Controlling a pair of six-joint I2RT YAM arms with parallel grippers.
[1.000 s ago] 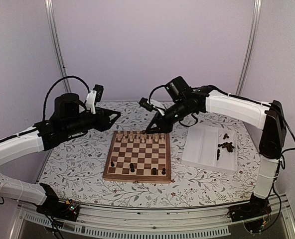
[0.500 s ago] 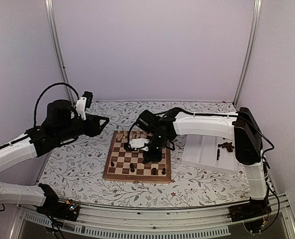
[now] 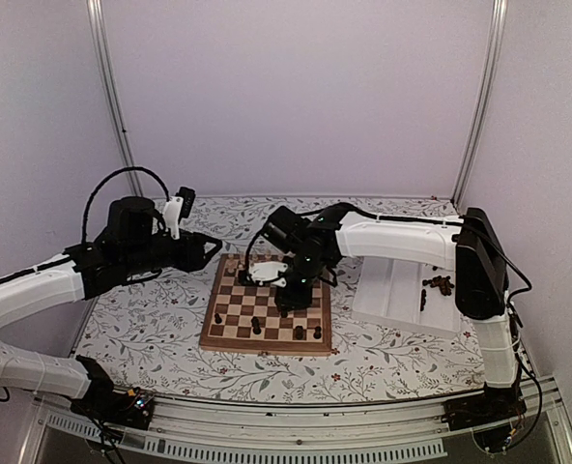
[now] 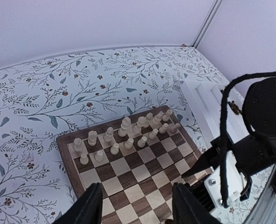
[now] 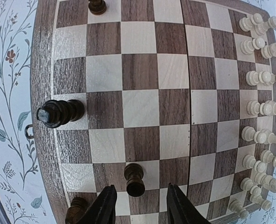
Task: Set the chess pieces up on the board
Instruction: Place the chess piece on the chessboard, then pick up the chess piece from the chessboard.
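The board (image 3: 230, 329) lies mid-table, with pale cream chessmen on its two far rows. Several dark chess pieces (image 3: 256, 327) stand on its near rows, and more lie in the white tray. My right gripper (image 3: 287, 300) hangs low over the board's near right part. In the right wrist view it is open (image 5: 139, 206), with a dark pawn (image 5: 134, 179) standing just ahead of its fingertips and untouched. A taller dark piece (image 5: 58, 113) stands at the board's edge. My left gripper (image 3: 209, 249) is open and empty, high off the board's far left corner; its wrist view (image 4: 138, 205) looks down on the board (image 4: 128, 172).
A white ridged tray (image 3: 392, 280) stands right of the board with several dark pieces (image 3: 440, 284) in its right part. The cream chessmen (image 4: 128, 133) crowd the far rows. The floral cloth (image 3: 141, 319) covers the table, and purple walls close it in.
My right gripper has come down from the board's far edge to low over its near right squares. My left arm drew back a little, then came forward again.
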